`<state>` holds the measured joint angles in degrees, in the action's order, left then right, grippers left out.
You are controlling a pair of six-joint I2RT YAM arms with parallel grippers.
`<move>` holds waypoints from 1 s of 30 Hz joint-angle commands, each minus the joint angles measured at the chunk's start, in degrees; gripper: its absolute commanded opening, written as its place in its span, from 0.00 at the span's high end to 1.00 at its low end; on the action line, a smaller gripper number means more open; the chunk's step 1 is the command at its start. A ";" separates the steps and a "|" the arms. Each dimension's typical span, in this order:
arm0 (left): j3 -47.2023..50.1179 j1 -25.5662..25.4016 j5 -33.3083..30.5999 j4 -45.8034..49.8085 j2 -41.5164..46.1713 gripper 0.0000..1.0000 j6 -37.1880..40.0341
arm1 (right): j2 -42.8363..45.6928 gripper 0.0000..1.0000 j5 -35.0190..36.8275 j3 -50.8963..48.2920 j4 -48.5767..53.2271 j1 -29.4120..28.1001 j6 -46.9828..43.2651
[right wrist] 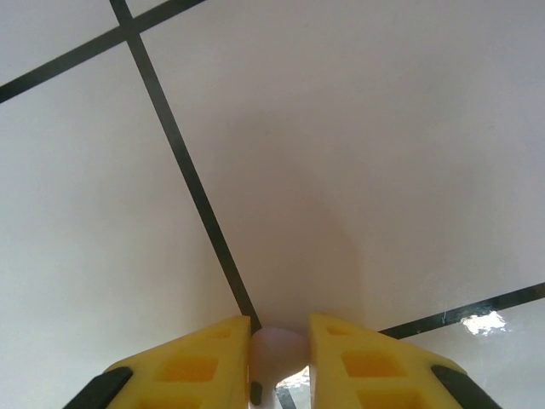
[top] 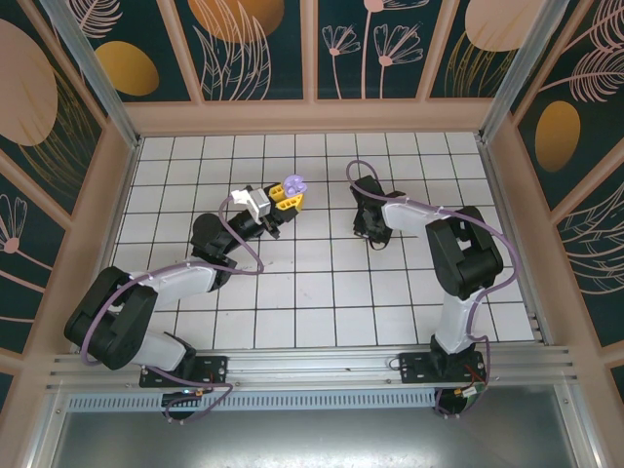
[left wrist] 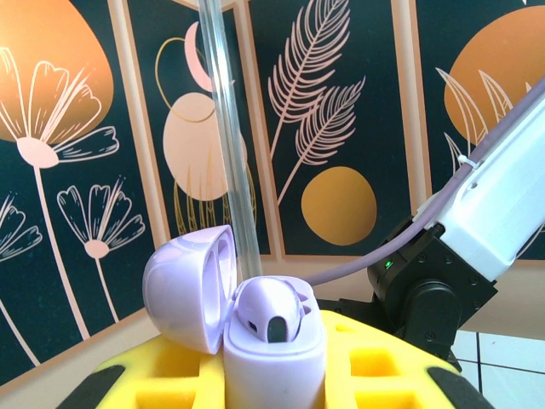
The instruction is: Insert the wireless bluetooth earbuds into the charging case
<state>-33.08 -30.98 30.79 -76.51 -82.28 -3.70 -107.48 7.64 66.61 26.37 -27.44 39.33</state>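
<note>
A lavender charging case stands upright with its lid hinged open to the left. One lavender earbud sits in its socket. My left gripper is shut on the case body, with yellow fingers on both sides. From above, the case is lifted above the tiles at the tip of the left gripper. My right gripper points down at the table. In the right wrist view, that gripper is shut on a tiny pale lavender-pink earbud just above the tiles.
The white tiled table has black grid lines. It is walled by floral panels with a wooden ledge at the back. The right arm's link is well off to the right of the held case. A metal rail runs along the near edge.
</note>
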 commanded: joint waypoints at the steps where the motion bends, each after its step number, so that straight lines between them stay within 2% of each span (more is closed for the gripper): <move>1: -0.24 -0.31 -0.11 -2.59 -0.03 1.00 -0.35 | -0.47 0.78 -0.43 -1.38 -0.53 -0.47 -1.39; 13: -0.65 -0.31 -0.11 -1.89 0.28 1.00 -0.42 | 4.04 0.81 -8.43 -4.51 -9.32 -0.68 -18.07; 23: -0.67 -0.31 0.03 -0.84 0.47 1.00 -0.04 | 11.24 0.81 -13.30 -10.10 -16.71 -0.91 -21.87; 30: -1.02 -0.31 0.02 -0.53 0.67 1.00 -0.42 | 11.19 0.81 -13.63 -9.68 -16.12 -1.28 -23.44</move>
<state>-33.10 -30.98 30.79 -76.38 -82.28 -3.70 -97.73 -4.75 57.25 11.70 -28.21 17.63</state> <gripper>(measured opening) 0.222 0.192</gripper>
